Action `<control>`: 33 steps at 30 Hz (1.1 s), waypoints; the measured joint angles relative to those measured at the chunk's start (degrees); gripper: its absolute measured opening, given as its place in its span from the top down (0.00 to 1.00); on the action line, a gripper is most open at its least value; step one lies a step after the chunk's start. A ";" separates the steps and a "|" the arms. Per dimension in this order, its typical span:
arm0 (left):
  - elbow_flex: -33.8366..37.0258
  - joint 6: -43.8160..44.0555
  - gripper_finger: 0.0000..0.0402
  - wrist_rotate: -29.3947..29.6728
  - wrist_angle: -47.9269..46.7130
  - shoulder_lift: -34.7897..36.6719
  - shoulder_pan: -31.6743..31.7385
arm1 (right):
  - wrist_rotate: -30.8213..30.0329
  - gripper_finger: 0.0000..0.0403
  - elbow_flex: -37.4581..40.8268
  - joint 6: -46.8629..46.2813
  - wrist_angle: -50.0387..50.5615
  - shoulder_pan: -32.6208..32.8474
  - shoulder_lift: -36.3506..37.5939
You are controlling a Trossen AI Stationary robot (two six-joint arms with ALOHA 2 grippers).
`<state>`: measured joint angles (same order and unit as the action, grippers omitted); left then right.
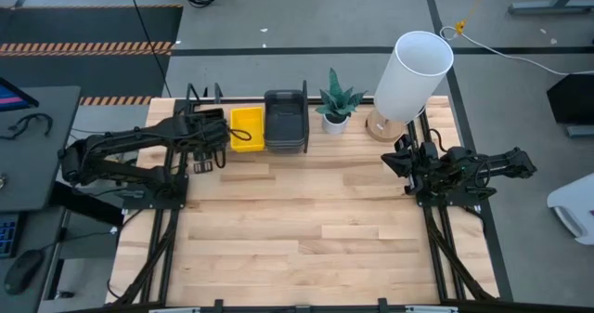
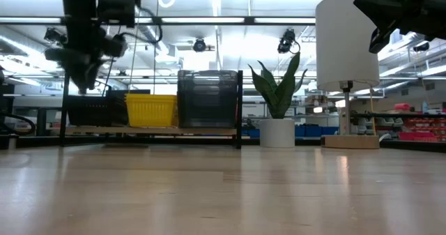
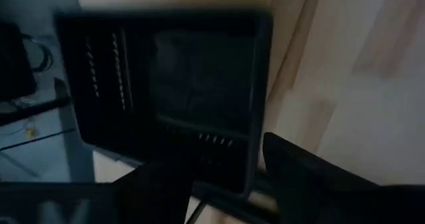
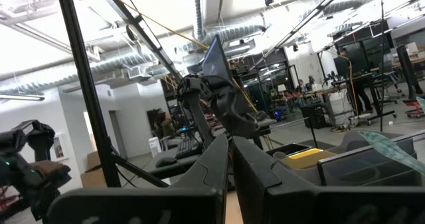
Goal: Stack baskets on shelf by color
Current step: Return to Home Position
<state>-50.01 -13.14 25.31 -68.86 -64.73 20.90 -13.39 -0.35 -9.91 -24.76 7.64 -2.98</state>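
On the shelf (image 2: 150,131) at the table's far edge stand a black slatted basket (image 3: 172,84) at its left end, a yellow basket (image 1: 246,127) in the middle and a dark grey stack of baskets (image 1: 286,120) at its right end. My left gripper (image 3: 226,184) hangs open just above the black basket (image 2: 94,111), pointing down, with the basket's near rim showing between its fingers. In the low view its fingertips (image 2: 82,87) stand a little above that basket's top. My right gripper (image 4: 231,164) waits shut at the table's right side (image 1: 401,160), away from the shelf.
A tall white cylinder lamp (image 1: 413,76) and a plant in a white pot (image 1: 336,104) stand right of the shelf at the far edge. The bare wood tabletop (image 1: 306,229) stretches toward the near edge. People show far off in the room behind.
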 joint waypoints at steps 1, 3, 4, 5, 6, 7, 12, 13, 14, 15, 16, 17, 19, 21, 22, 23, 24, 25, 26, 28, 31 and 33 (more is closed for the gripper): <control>-0.90 1.15 0.54 -0.60 0.36 0.00 -0.70 | -0.01 0.93 0.01 0.00 -0.01 -0.02 0.00; -2.43 4.42 0.52 -1.31 2.42 0.12 -2.45 | 0.00 0.93 0.00 0.00 -0.01 0.00 0.00; -2.75 5.93 0.52 -1.55 4.04 0.60 -3.46 | 0.00 0.93 0.01 0.00 0.01 -0.02 0.00; -2.85 7.19 0.52 -2.00 5.90 1.28 -4.62 | 0.00 0.93 0.01 0.00 -0.01 0.00 0.00; -2.79 8.42 0.52 -2.49 8.66 2.11 -5.96 | -0.01 0.93 0.01 0.00 -0.01 0.00 -0.01; -2.22 9.56 0.53 -3.26 12.58 3.24 -7.28 | 0.00 0.93 0.00 0.00 0.01 -0.02 -0.01; 6.13 12.64 0.60 -10.04 33.35 11.24 -13.42 | -0.02 0.93 0.01 0.00 -0.01 -0.01 0.00; 8.58 13.39 0.62 -10.10 37.22 12.98 -14.49 | -0.02 0.93 0.01 0.00 0.01 0.00 0.00; 10.99 14.26 0.64 -10.11 41.15 14.59 -15.48 | -0.02 0.93 0.01 0.00 0.00 -0.02 0.00; 13.36 15.10 0.65 -10.09 45.32 16.22 -16.47 | -0.02 0.93 0.01 0.00 -0.01 0.00 -0.02; 15.75 15.89 0.67 -10.15 49.63 17.75 -17.33 | -0.02 0.93 0.01 0.00 0.01 -0.01 -0.01; 17.86 16.72 0.68 -10.23 53.82 19.16 -18.17 | -0.02 0.93 0.01 0.00 -0.01 0.00 0.00; 21.87 17.12 0.71 -10.70 61.19 21.96 -19.90 | -0.02 0.93 0.01 0.00 -0.01 0.00 -0.02; 25.47 16.98 0.73 -10.85 67.54 24.25 -21.34 | -0.01 0.93 0.00 0.00 0.01 -0.01 -0.01; 27.26 16.68 0.74 -10.92 70.42 25.48 -21.98 | -0.02 0.93 0.01 0.00 0.00 0.00 0.00; 28.90 16.01 0.76 -10.91 73.03 26.67 -22.52 | -0.02 0.93 0.01 0.00 -0.01 0.00 -0.01; 30.43 15.43 0.77 -10.87 75.46 27.83 -22.97 | 0.00 0.93 0.01 0.00 0.01 0.00 0.00; 32.02 14.84 0.78 -10.90 77.66 29.18 -23.43 | -0.02 0.93 0.01 0.00 0.01 0.00 -0.02; 33.56 14.10 0.80 -10.88 79.44 30.61 -23.77 | -0.02 0.93 -0.01 0.00 -0.01 0.00 0.00; 36.08 12.72 0.82 -11.24 81.00 34.36 -23.96 | -0.01 0.93 0.01 0.00 0.01 0.00 -0.01; 38.69 11.81 0.86 -12.87 80.81 41.23 -23.52 | -0.02 0.93 0.01 0.00 -0.01 -0.02 0.00; 40.53 11.43 0.88 -13.63 80.86 45.78 -23.24 | -0.02 0.93 0.01 0.00 0.01 0.00 0.00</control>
<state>-9.48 -1.72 11.68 12.01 -18.95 -2.35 -13.41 -0.34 -9.91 -24.75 7.64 -2.98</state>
